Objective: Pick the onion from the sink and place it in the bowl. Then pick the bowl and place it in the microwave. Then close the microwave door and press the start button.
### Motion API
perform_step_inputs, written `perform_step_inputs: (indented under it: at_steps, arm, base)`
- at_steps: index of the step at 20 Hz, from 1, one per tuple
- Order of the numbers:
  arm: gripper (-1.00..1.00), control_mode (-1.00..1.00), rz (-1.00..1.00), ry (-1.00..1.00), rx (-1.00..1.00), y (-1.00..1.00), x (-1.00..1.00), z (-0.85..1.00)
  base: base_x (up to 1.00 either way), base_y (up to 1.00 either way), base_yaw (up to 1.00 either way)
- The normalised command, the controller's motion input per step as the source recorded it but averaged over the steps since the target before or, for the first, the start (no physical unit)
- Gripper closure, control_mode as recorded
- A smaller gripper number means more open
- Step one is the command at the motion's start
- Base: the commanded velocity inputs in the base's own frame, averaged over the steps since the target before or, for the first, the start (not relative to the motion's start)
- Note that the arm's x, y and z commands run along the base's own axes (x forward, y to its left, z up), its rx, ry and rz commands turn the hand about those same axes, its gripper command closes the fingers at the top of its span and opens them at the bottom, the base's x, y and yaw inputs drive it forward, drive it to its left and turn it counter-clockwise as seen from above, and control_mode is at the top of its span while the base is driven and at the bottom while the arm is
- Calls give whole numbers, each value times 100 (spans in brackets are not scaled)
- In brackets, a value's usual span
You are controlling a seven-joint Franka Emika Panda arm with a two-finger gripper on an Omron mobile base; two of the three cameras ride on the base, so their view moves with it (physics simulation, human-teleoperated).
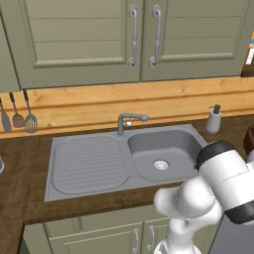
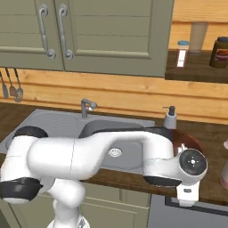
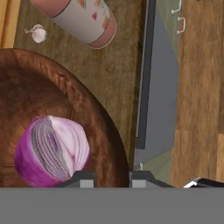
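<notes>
My tool (image 3: 109,176) hangs above the near rim of the bowl (image 3: 94,118), its two dark tips standing a little apart on either side of the rim with nothing between them; the gap looks fairly narrow. The onion (image 3: 51,151) lies inside the bowl, a cut purple half with its pale layered face turned up, resting on the wood toward the side nearest my tips. So I judge the first step done: the sink (image 1: 89,163) holds no onion that I can make out, with its drain ring (image 1: 161,164) bare in the basin. The bowl stands on the counter (image 3: 120,74) to the right of the sink, close to the front edge, with a patterned pink and white cylinder (image 3: 81,19) standing upright and a small garlic bulb (image 3: 38,33) beyond it. In the right base view my arm reaches across over the sink to that spot, the wrist (image 2: 191,164) covering most of the bowl, and a soap dispenser (image 2: 170,118) stands by the back wall. The step in hand is picking up the bowl. Next I should settle the tips over the rim, one inside and one outside, clear of the onion, then pinch the wall firmly and lift level so the onion does not roll out.
</notes>
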Motion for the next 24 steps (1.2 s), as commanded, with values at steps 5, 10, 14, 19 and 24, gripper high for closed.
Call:
perform_step_inputs:
  at_steps: [5, 10, 14, 19, 24]
  arm:
    - [100, -100, 0, 0, 0, 45, 0, 29]
    - [100, -100, 0, 2, 0, 29, 0, 12]
    - [100, -100, 0, 3, 0, 4, 0, 0]
    - [100, -100, 0, 7, 0, 23, 0, 17]
    - [100, -100, 1, 3, 0, 20, 0, 14]
  base:
    - [0, 0, 0]
    - [0, 0, 0]
    - [0, 0, 0]
    - [0, 0, 0]
    - [0, 0, 0]
